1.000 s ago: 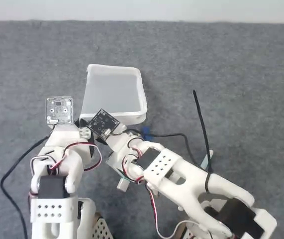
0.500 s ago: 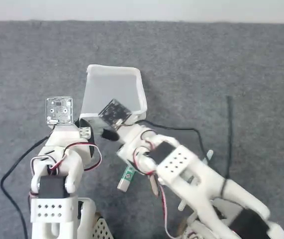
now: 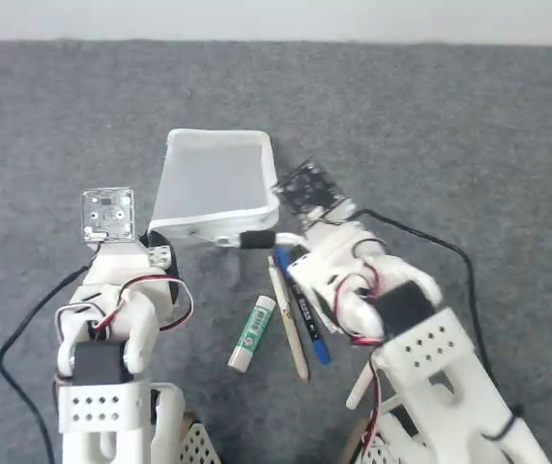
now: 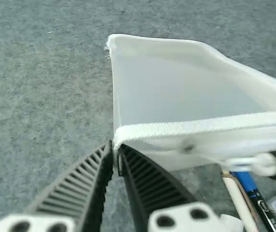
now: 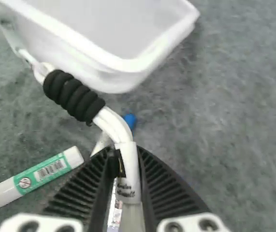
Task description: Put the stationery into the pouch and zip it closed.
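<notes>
Right wrist view: right gripper (image 5: 123, 158) pinches a black-sleeved white zipper strap that may slip out as it pulls on the white plastic pouch (image 5: 147, 50)

A grey, felt-like table (image 3: 469, 126) is carrying a white pouch (image 3: 216, 184) near its middle. At 5 o'clock from it, a glue stick (image 3: 253, 333), a wooden pencil (image 3: 293, 338) and a blue pen (image 3: 318, 346) are lying side by side.
</notes>
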Controlling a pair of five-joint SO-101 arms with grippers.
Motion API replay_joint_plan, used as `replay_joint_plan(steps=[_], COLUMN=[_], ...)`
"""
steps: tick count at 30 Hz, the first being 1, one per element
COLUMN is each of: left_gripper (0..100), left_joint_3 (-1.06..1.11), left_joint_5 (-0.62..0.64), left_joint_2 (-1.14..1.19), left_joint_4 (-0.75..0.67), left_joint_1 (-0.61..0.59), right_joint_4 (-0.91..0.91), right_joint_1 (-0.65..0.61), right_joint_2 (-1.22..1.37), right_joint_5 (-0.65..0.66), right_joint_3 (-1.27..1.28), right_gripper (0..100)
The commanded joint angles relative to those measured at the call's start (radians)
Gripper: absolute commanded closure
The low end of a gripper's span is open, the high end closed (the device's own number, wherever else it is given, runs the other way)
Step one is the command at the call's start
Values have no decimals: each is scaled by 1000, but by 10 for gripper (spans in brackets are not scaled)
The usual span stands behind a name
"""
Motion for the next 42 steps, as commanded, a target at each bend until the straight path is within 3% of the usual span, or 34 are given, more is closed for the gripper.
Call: replay_joint_plan(steps=[1, 18, 24, 32, 42], left_gripper=[991, 991, 980, 765, 771], left_joint_3=[-71, -71, -71, -62, 8], left_joint_5=[21, 21, 21, 94, 43], left_joint_2=[-14, -14, -14, -9, -6], left_joint_4=[-5, -2, 0, 3, -83], left_joint_1=[-23, -26, -23, -28, -23], right_joint_4=[30, 33, 62, 128, 142], right_joint_1=[77, 321, 174, 74, 70], right_joint_2=[-84, -220, -297, -495, -631], right_joint_5=[9, -101, -43, -11, -6], right_joint_3=[-20, -18, -20, -20, -20], right_gripper=[992, 992, 992, 992, 992])
